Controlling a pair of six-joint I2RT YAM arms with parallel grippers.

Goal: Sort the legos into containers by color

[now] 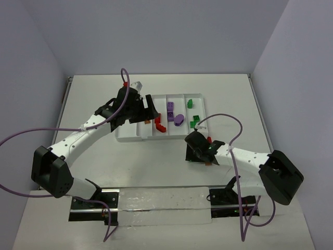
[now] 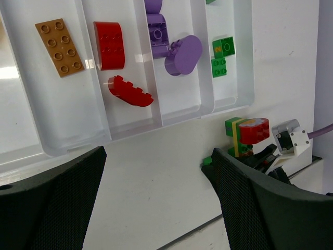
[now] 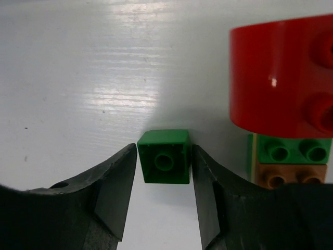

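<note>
**Risks.** My right tool has its jaws pressed against both side faces of a small green square plastic brick. The brick sits on the white table and is not yet lifted. Those faces are smooth and the hold is near the fingertips, so I judge the brick may slip or twist out on the lift.

Just beside it, at 3 o'clock in the right wrist view, stands a stack of red, green and orange-brown bricks. The nearer finger is close enough to tip or drag that stack as I rise.

**Condition of the brick.** One round stud shows on its face, the edges are clean, and it lies square to the jaws.

**Location.** The brick is off the white divided plastic tray, at about 5 o'clock from it in the overhead view. Loose green bricks already lie in the tray's 3 o'clock end compartment, which I take as the destination.

**Left tool.** My left tool is spread wide and empty. It hangs over the tray's 9 o'clock end, well apart from that compartment.
</note>
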